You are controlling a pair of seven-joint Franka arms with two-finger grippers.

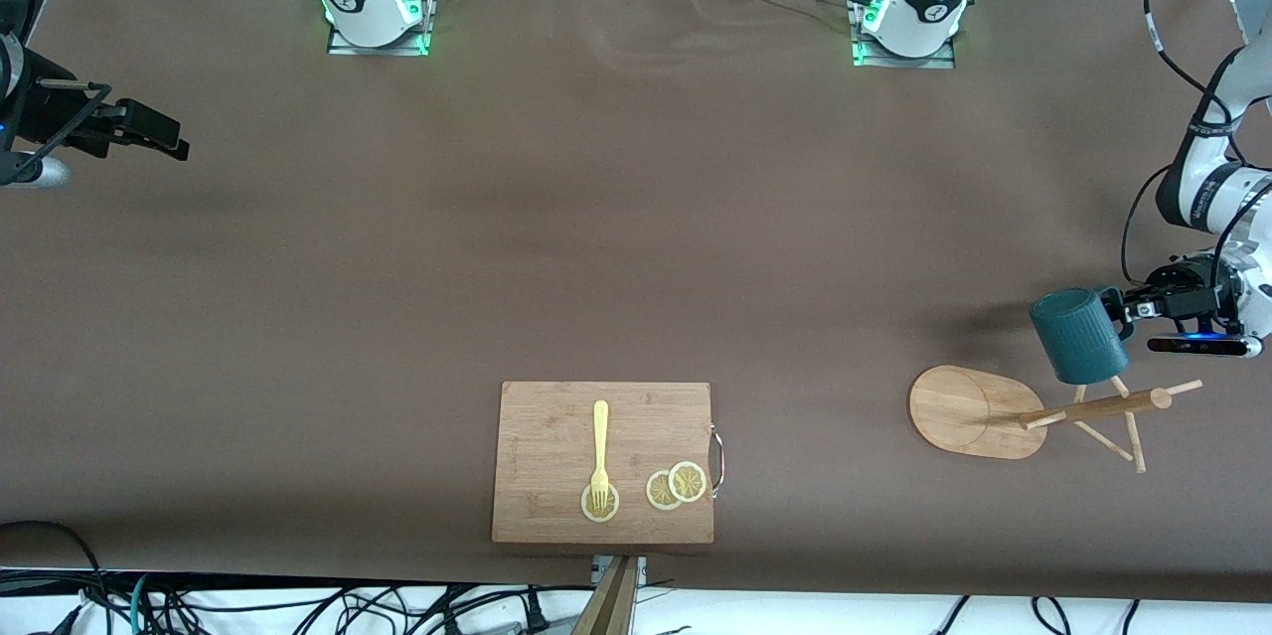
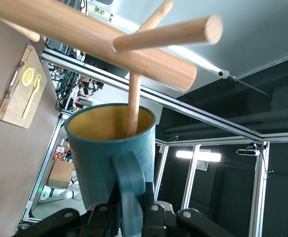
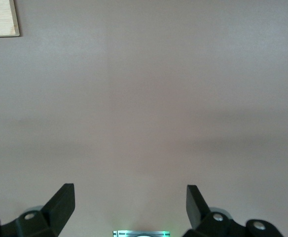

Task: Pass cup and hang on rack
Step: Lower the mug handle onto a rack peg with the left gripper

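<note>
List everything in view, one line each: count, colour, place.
cup: 1, dark teal, tan inside, held by its handle over the rack, a peg reaching into its mouth
rack: 1, light bamboo, at the left arm's end of the table
cutting board: 1, bamboo, near the front camera, mid-table
fork: 1, yellow, on the cutting board
lemon slices: 3, yellow, on the cutting board, one under the fork tines
left pincer: 1, black, shut on the cup handle
right pincer: 1, black, open, waiting over bare table at the right arm's end

The rack point(image 1: 1033, 411) stands at the left arm's end of the table point(image 1: 596, 247); one peg point(image 2: 133, 106) sits inside the cup point(image 1: 1078, 335). Board point(image 1: 556, 461) carries fork point(image 1: 599, 456) and slices point(image 1: 677, 486).
</note>
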